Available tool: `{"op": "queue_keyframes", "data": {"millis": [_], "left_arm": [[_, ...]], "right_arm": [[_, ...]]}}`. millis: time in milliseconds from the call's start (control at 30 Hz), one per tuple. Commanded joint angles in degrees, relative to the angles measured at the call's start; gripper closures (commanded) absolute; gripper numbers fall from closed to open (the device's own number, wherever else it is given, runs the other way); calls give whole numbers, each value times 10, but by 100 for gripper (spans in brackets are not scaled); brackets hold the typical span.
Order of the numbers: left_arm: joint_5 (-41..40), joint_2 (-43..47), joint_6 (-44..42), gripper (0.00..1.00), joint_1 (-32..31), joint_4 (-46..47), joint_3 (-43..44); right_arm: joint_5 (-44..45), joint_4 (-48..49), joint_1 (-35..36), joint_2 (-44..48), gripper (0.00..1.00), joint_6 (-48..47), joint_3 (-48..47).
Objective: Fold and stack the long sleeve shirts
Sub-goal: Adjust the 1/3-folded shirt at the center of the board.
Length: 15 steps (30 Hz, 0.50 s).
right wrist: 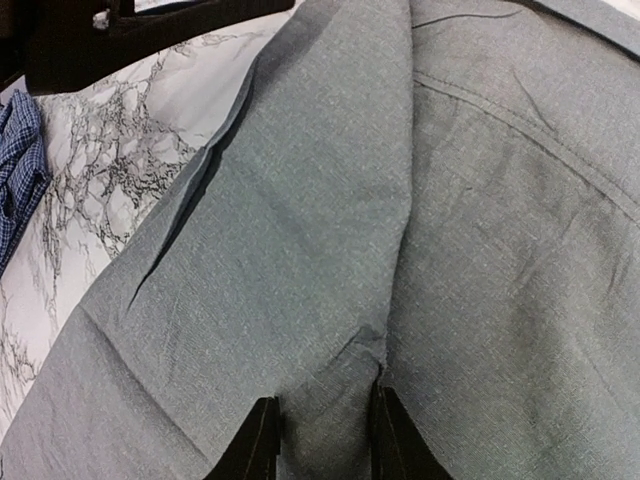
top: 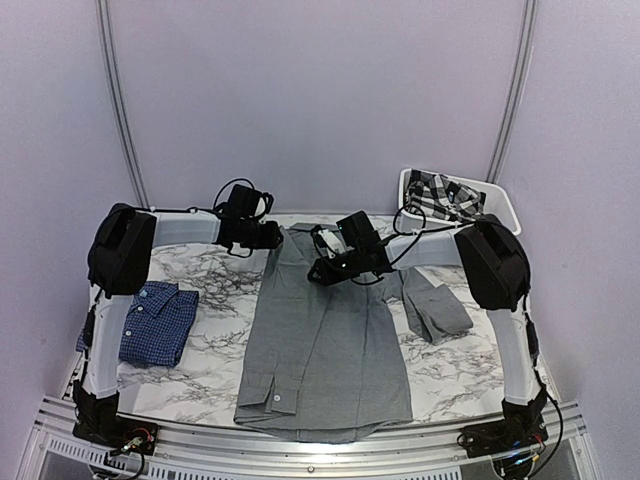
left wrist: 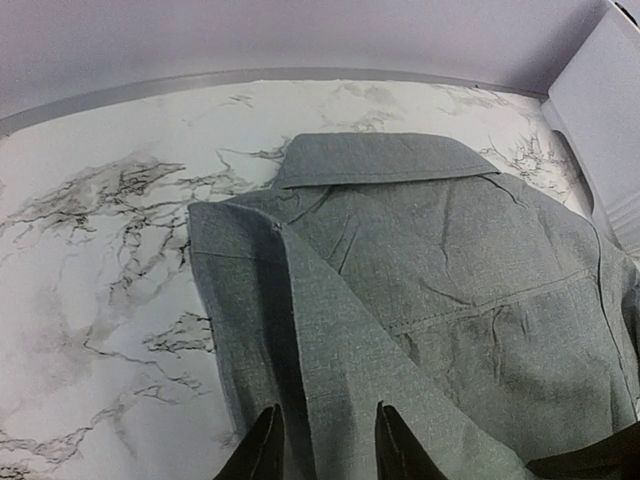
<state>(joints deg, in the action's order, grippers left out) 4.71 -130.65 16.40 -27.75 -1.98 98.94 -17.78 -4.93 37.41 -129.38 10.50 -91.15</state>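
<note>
Nearest the top camera stood the black left arm base (top: 100,415) and right arm base (top: 510,432), on the front edge of the white-and-grey marble-patterned table (top: 220,285). A long-sleeved, collared, button-up grey shirt (top: 320,350) lay flat between them, with its hem at the near edge and its collar at the far side. 1 sleeve lay folded on the table to its right. The left gripper (top: 272,238) sat at the shirt's left shoulder and the right gripper (top: 318,268) over its upper chest. A folded, fine-checked dark blue shirt (top: 155,322) lay well apart on the table's left side. A white rectangular plastic bin (top: 505,205) at the far right corner held a black-and-white plaid cloth (top: 445,195).

Seen from the left wrist, the left gripper (left wrist: 328,450) had its 2 black fingers (left wrist: 262,455) drawn to a narrow gap. They held a folded-over flap of the grey shirt (left wrist: 450,260), which filled the space between them. The collar (left wrist: 385,158) lay flat beyond, on the table (left wrist: 100,270), with the bin (left wrist: 600,110) at the right.

Seen from the right wrist, the right gripper (right wrist: 325,440) was likewise nearly closed. It pinched a fold of the grey shirt (right wrist: 300,220), and the cloth puckered just above its fingers (right wrist: 262,445). The dark blue shirt (right wrist: 20,170) showed at the left edge, across bare table (right wrist: 120,150).
</note>
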Motion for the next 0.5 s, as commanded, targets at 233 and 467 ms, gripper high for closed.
{"op": "queue_keyframes", "data": {"millis": [233, 467], "left_arm": [[32, -34, 41, 68, 1, -22, 36], [57, -49, 44, 92, 2, -17, 60]], "right_arm": [[4, 2, 5, 7, 78, 5, -13], [5, 2, 6, 12, 85, 4, -13]]}}
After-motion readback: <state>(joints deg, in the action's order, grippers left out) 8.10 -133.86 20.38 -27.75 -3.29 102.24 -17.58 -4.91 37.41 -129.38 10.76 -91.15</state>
